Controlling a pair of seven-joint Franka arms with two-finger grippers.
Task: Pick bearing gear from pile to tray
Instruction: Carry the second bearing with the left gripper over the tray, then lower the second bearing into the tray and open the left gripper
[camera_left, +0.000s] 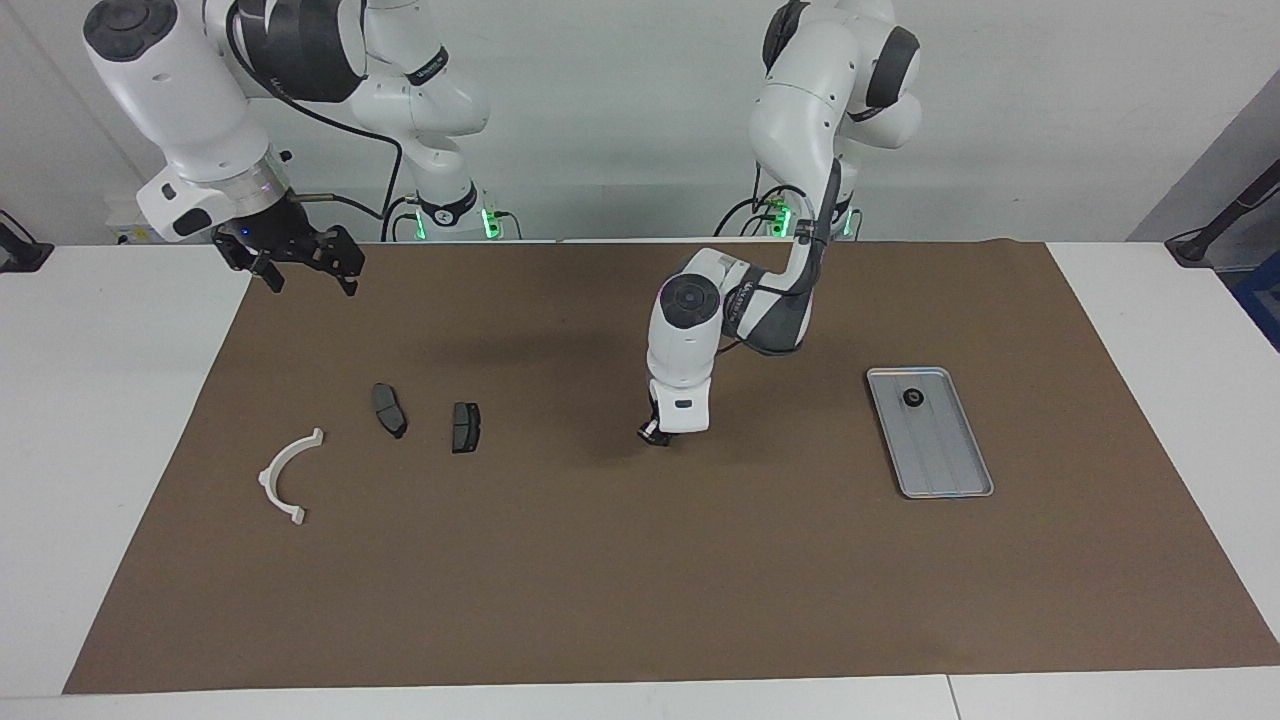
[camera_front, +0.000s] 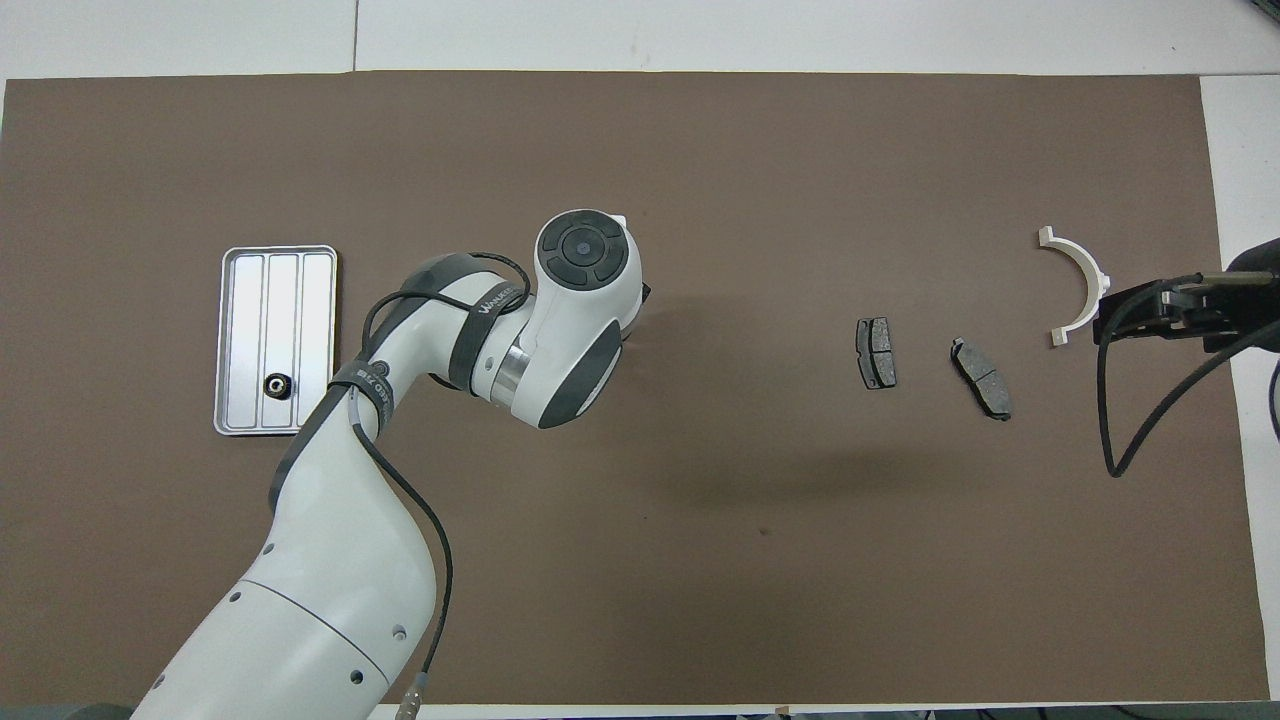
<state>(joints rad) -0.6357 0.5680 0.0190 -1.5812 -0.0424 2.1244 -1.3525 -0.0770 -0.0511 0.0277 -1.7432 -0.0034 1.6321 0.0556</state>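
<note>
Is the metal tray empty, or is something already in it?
Not empty. One small black ring lies inside the tray, at the end nearer the robots; the rest of its ridged floor is bare in both views.

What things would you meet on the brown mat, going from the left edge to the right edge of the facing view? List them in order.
White curved piece → first dark pad → second dark pad → left gripper, low at the mat → metal tray with a small black ring in it.
</note>
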